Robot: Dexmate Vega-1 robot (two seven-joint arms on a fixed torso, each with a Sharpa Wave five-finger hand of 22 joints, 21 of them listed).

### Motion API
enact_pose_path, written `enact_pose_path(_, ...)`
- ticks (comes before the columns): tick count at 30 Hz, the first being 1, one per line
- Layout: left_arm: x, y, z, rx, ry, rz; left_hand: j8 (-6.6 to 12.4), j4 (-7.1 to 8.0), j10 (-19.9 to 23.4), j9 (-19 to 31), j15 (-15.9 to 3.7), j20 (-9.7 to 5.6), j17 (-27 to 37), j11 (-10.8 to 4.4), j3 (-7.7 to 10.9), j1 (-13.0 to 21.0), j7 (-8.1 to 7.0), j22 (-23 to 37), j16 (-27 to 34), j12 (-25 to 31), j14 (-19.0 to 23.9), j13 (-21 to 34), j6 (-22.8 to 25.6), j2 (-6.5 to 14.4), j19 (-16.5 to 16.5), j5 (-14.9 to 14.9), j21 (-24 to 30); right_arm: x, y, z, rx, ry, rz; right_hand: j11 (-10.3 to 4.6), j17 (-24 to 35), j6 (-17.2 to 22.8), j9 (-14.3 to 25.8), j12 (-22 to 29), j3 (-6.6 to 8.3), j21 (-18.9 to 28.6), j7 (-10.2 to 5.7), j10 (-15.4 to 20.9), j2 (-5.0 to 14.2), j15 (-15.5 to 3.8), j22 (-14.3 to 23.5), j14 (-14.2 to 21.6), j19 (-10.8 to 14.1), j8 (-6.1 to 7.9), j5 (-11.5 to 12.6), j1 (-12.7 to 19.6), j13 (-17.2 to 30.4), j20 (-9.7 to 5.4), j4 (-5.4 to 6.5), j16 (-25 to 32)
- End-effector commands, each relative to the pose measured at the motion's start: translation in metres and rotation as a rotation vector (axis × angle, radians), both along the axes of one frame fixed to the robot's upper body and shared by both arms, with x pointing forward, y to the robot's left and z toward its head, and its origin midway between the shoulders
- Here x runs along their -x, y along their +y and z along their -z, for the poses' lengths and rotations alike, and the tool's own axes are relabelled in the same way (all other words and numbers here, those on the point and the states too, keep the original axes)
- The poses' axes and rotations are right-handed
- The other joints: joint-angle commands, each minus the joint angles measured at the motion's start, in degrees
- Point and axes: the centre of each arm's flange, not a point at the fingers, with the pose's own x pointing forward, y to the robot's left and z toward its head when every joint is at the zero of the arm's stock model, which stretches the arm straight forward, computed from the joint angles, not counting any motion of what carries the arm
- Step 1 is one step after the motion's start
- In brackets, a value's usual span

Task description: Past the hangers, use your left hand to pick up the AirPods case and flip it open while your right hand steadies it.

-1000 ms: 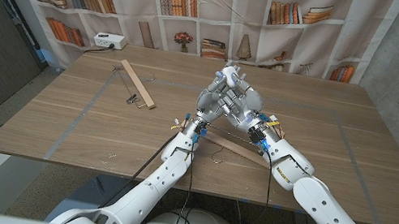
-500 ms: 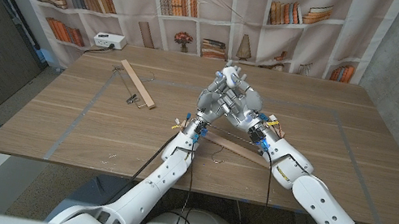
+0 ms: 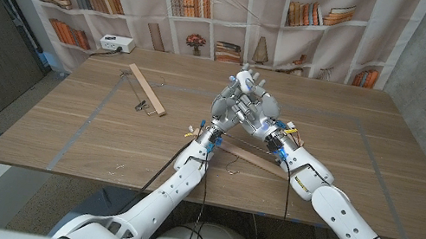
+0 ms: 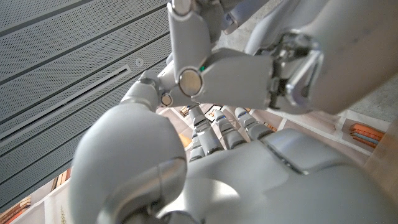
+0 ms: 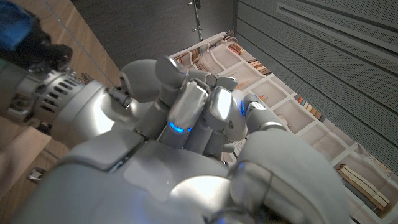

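Observation:
Both hands are raised together above the middle of the table, fingers meshed. My left hand (image 3: 227, 106) grips upward from below, and my right hand (image 3: 263, 104) presses in from the right with its fingers curled. A small white rounded shape at the top of the cluster looks like the AirPods case (image 3: 244, 78); the fingers hide most of it, and I cannot tell whether its lid is open. In the left wrist view, the palm of my left hand (image 4: 236, 180) faces the right hand (image 4: 249, 68). The right wrist view has my right hand (image 5: 180, 168) curled against the left hand (image 5: 68, 106).
One wooden hanger (image 3: 146, 90) lies at the back left of the table. A second hanger (image 3: 263, 160) lies under my forearms, its wire hook toward the near edge. A white power strip (image 3: 116, 44) sits at the far left edge, with a bookshelf backdrop behind.
The left hand's upper fingers have fanned out slightly at the top of the cluster. Both hands stay in the same place above the table.

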Motion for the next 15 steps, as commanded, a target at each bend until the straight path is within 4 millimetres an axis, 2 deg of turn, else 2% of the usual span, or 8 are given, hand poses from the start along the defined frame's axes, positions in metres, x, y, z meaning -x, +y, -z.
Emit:
enact_pose_path(1,0.0011,-0.0009,-0.0012,-0.001,-0.049,-0.019,0.13,0.25,-3.2,0.1,1.0,0.52,0.2,0.82,-1.06,-2.8,-0.36,0.2,0.1,-0.5,-1.6,-1.0,-1.0,-1.6,-0.8,-0.7,-0.1,-0.0006,-0.0055,0.0006,0.002,-0.004,0.004,-0.17,0.1,10.5,0.3,-0.1,1.78,0.7,-1.61,0.5,2.8,0.04,-0.1,-0.1,-0.4,0.08,0.2,3.2,-0.2,-3.19,1.27,0.1)
enact_pose_path(3,0.0017,-0.001,-0.0018,-0.005,-0.063,-0.021,0.16,0.39,-4.7,0.1,1.53,0.86,0.1,1.18,-1.57,-3.9,-0.34,0.2,0.0,-0.6,-2.5,-1.3,-1.3,-2.2,-1.2,-1.0,-0.1,-0.0004,-0.0059,0.0007,-0.001,-0.004,0.002,-0.17,0.1,10.6,0.3,0.0,1.81,0.8,-1.48,0.8,2.79,0.04,-0.2,0.0,-0.4,0.09,0.2,3.3,-0.1,-3.19,1.28,0.1)
enact_pose_path(4,0.002,-0.001,-0.002,-0.007,-0.07,-0.02,0.17,0.46,-6.5,0.1,1.99,1.15,0.0,1.85,-2.08,-5.1,-0.31,0.2,-0.1,-0.6,-3.7,-1.8,-1.7,-2.8,-1.5,-1.3,-0.1,-0.0004,-0.0061,0.0007,0.0,-0.006,0.001,-0.16,0.1,10.7,0.3,0.0,1.84,0.9,-1.46,0.8,2.77,0.05,-0.3,0.0,-0.4,0.07,0.2,3.3,-0.2,-3.2,1.32,0.1)
enact_pose_path(9,0.0033,0.0006,-0.0033,-0.011,-0.09,-0.03,0.29,0.3,-11.3,0.1,3.68,2.12,-0.2,2.83,-2.88,-6.9,-0.07,0.2,-0.6,-0.7,-7.4,-3.0,-2.2,-3.7,-2.9,-1.6,-0.3,-0.0003,-0.0069,0.0005,0.002,-0.007,0.0,-0.17,0.1,10.9,0.3,0.1,1.89,1.2,-1.41,1.0,2.78,0.04,-0.2,0.1,-0.4,0.07,0.2,3.3,-0.1,-3.19,1.35,0.1)
enact_pose_path(11,0.0039,0.0017,-0.004,-0.01,-0.095,-0.033,0.27,0.34,-12.0,0.1,3.88,2.33,-0.3,2.82,-3.03,-7.2,-0.04,0.1,-0.6,-0.7,-7.8,-3.2,-2.4,-3.8,-3.2,-1.6,-0.3,0.0001,-0.0074,0.0007,0.002,-0.007,0.0,-0.17,0.1,10.9,0.3,0.1,1.91,1.3,-1.34,0.9,2.78,0.04,-0.2,0.1,-0.3,0.07,0.2,3.3,-0.2,-3.19,1.35,0.1)
enact_pose_path(13,0.0044,0.0032,-0.0049,-0.007,-0.1,-0.035,0.2,0.42,-13.2,0.1,4.23,2.49,-0.3,3.65,-3.31,-7.9,-0.01,0.1,-0.5,-0.7,-8.3,-3.5,-2.7,-4.0,-3.4,-1.6,-0.3,0.0005,-0.0088,0.0004,0.008,-0.013,0.004,-0.17,0.1,10.9,0.3,0.0,1.93,1.4,-1.35,0.9,2.78,0.04,-0.2,0.1,-0.3,0.05,0.2,3.3,-0.2,-3.19,1.36,0.2)
enact_pose_path(15,0.0052,0.0046,-0.0058,-0.005,-0.101,-0.038,0.21,0.44,-13.7,0.1,4.15,2.62,-0.3,3.83,-3.41,-8.1,0.0,0.1,-0.5,-0.7,-8.7,-3.7,-2.8,-4.1,-3.7,-1.6,-0.3,0.0011,-0.0104,0.0002,0.008,-0.015,0.006,-0.17,0.1,10.9,0.3,0.0,1.96,1.5,-1.28,0.9,2.79,0.04,-0.2,0.2,-0.4,0.02,0.2,3.4,-0.2,-3.19,1.37,0.2)
